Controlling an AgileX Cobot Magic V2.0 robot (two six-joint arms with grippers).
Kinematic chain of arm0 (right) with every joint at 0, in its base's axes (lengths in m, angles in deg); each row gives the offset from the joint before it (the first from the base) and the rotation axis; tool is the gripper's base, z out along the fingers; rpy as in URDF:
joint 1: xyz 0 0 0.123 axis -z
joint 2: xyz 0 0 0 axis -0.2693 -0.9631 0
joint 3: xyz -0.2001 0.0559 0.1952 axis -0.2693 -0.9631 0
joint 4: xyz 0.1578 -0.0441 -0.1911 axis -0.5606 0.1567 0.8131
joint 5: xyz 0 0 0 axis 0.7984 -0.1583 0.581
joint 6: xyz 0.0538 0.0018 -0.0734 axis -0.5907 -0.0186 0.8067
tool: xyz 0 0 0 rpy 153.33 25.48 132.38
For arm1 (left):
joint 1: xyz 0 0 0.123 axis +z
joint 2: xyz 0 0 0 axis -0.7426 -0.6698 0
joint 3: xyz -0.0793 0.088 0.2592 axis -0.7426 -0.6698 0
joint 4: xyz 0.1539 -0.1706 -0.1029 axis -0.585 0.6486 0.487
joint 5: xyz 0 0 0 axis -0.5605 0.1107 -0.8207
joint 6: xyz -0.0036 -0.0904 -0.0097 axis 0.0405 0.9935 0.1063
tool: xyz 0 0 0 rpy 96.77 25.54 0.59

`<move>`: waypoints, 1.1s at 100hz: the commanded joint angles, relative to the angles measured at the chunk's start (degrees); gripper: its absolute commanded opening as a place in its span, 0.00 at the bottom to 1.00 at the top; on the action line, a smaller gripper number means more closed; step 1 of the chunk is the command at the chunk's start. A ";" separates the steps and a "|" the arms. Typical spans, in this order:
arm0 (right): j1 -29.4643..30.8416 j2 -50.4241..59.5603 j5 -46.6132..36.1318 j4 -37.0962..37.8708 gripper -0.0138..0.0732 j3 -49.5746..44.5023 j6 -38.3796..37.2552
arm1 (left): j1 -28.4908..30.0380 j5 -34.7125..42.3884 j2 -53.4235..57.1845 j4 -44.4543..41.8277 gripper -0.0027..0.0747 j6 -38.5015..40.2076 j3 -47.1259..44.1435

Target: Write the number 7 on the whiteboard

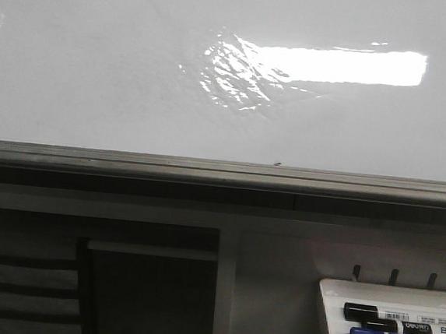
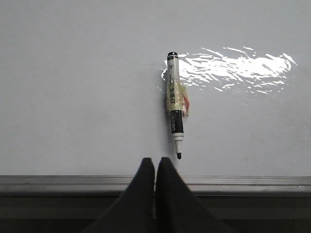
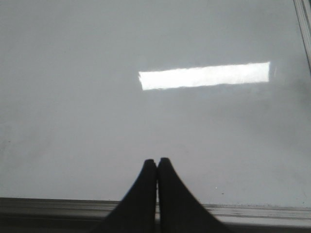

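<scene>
Whiteboard (image 1: 98,70) lies flat and bears no number 7. Left gripper (image 2: 155,167) and right gripper (image 3: 156,167) hover at its near rail, fingers pressed together, empty. An uncapped marker (image 2: 174,104) lies just beyond the left gripper, probably staged for pickup.

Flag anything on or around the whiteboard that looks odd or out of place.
An uncapped black marker lies loose on the whiteboard, tape wrapped round its barrel, while the other markers sit in the tray. The board has a wrinkled shiny patch. No 7 shows.
</scene>
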 commanded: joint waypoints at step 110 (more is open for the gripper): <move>0.36 1.02 1.12 -0.19 0.08 3.72 0.30 | 0.01 8.12 1.77 1.96 0.01 0.61 1.38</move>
